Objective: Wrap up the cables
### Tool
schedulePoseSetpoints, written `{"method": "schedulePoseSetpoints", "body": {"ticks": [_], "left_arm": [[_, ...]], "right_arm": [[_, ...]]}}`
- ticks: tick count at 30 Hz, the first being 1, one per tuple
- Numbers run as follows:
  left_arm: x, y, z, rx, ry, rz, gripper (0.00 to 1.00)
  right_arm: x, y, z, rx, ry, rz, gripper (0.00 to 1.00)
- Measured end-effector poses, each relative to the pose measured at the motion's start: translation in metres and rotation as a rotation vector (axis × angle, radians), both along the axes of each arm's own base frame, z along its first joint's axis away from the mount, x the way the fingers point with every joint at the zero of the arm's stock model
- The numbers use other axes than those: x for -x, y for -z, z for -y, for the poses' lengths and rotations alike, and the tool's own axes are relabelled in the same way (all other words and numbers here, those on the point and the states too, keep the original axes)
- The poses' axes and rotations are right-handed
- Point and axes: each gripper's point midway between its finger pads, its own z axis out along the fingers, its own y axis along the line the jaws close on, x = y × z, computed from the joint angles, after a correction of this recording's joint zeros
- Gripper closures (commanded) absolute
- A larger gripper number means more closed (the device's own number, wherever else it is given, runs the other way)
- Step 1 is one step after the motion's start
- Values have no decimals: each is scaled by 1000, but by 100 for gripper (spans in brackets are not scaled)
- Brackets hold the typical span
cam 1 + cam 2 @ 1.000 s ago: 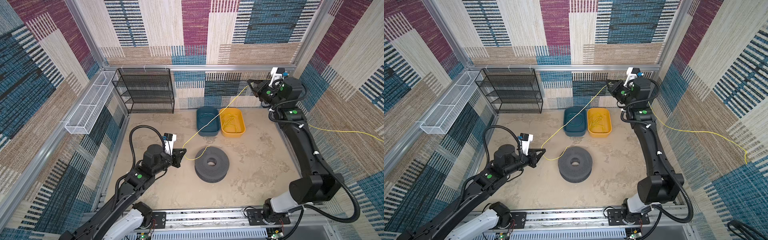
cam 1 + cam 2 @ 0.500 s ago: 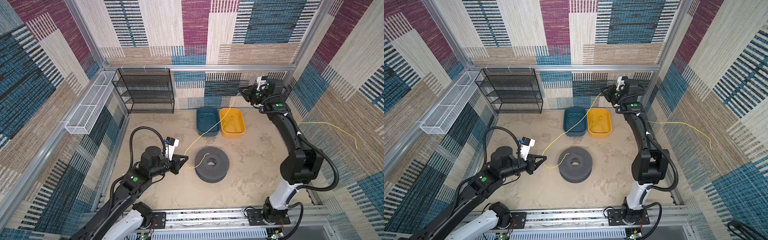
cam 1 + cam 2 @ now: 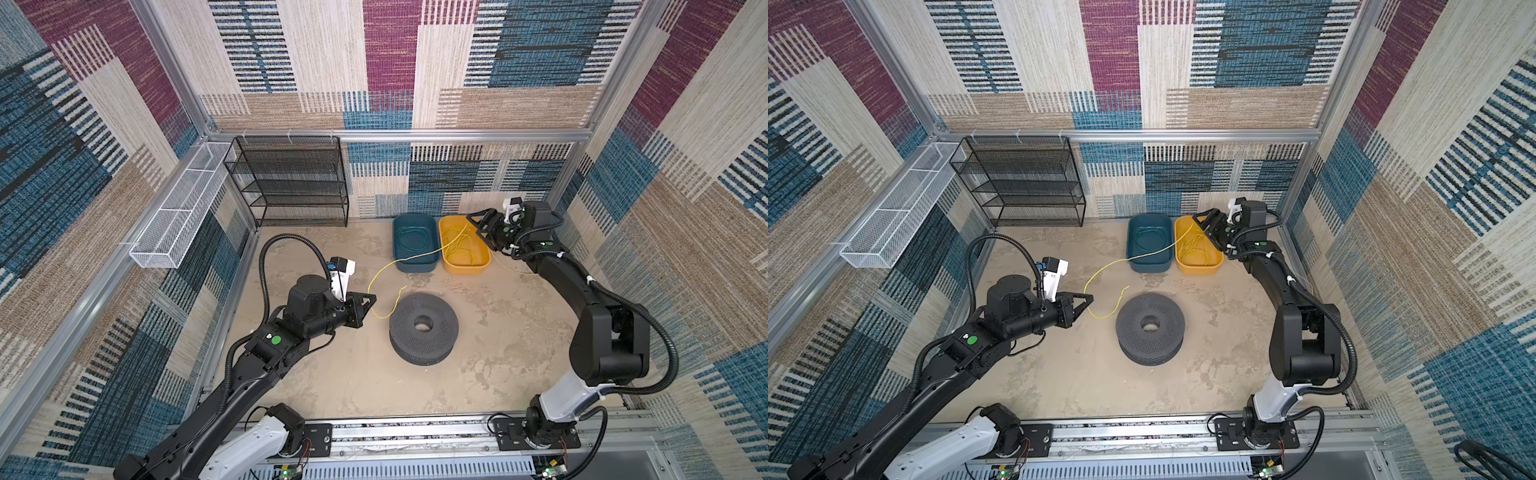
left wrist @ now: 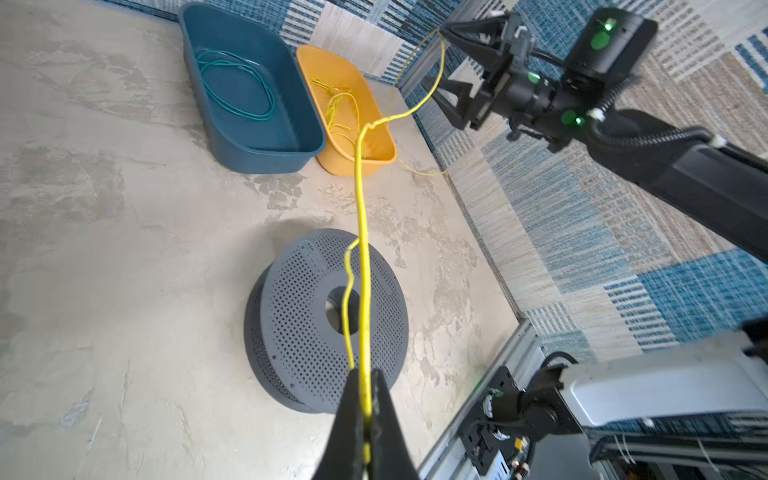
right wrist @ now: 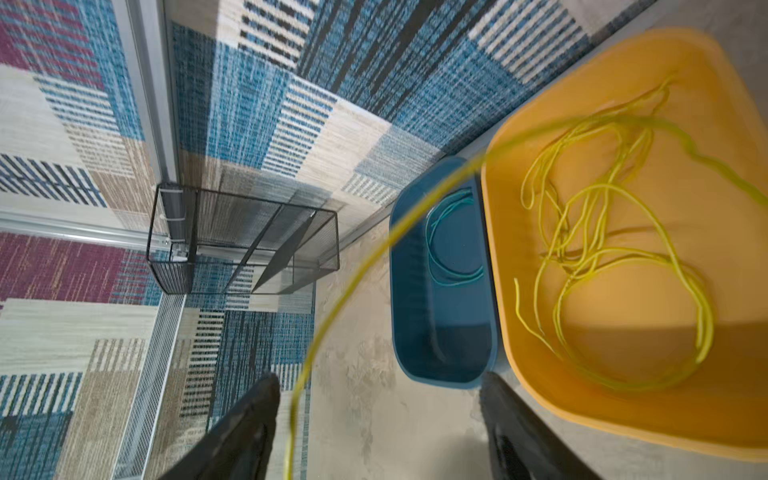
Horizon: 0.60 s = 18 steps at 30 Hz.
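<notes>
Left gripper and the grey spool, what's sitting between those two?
Only the yellow cable: clamped in the shut left gripper, its loose tail curls through the gap toward the grey spool. Nothing else is there, as both top views show.

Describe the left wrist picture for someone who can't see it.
The shut left gripper pinches a yellow cable that runs above a grey perforated spool to the open right gripper. Beyond sit a teal tub holding a green cable coil and a yellow tub of loose yellow cables.
</notes>
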Motion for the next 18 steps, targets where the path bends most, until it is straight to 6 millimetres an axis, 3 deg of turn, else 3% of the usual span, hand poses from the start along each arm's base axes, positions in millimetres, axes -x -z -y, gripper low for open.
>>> {"method": "schedulePoseSetpoints", "body": {"ticks": [6,10,13,18], "left_arm": [[-19,-7,8,-2,-23,21,100],[-26,-4,15,-15,-20,13,100],[-25,-5,21,-21,-3,16,100],[-22,-8,30,-40,36,42,100]], "right_arm": [[49,7,-22,-3,-76,14,18],[96,-10,-90,-38,-239,71,19],[120,-25,-131,-82,-338,109,19],[139,-39,-183,-142,-424,118,20]]}}
